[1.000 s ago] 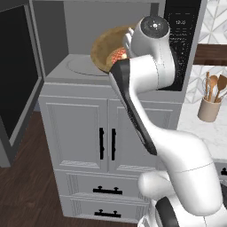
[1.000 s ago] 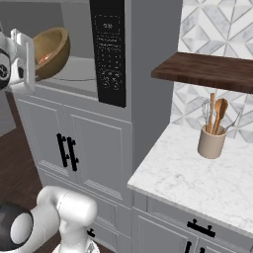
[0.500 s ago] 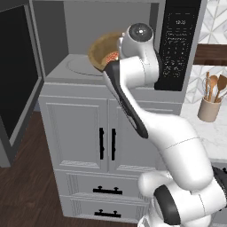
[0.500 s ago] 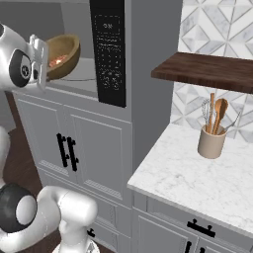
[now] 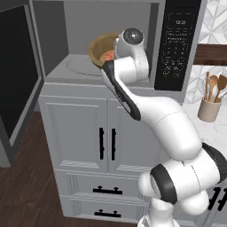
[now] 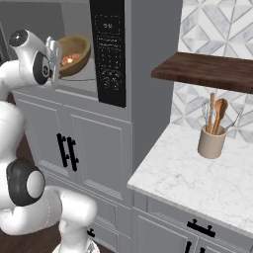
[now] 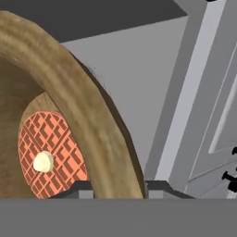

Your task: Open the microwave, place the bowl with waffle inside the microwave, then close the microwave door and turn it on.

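1. Left base view: the microwave (image 5: 111,48) is seen with its door (image 5: 17,80) swung wide to the left, and the bowl (image 5: 101,49) is held tilted inside the cavity, above the microwave's floor. The waffle (image 5: 107,56) is glimpsed in it.
2. Right base view: the bowl (image 6: 74,54) is seen inside the cavity just left of the microwave's keypad panel (image 6: 109,49), the waffle (image 6: 70,58) resting in it, and the gripper (image 6: 53,52) is pinched on the bowl's near rim.
3. Hand view: the bowl's rim (image 7: 88,125) is clamped between the two fingertips (image 7: 76,189), and the waffle (image 7: 51,155) is shown inside the bowl, with the microwave's grey wall behind.
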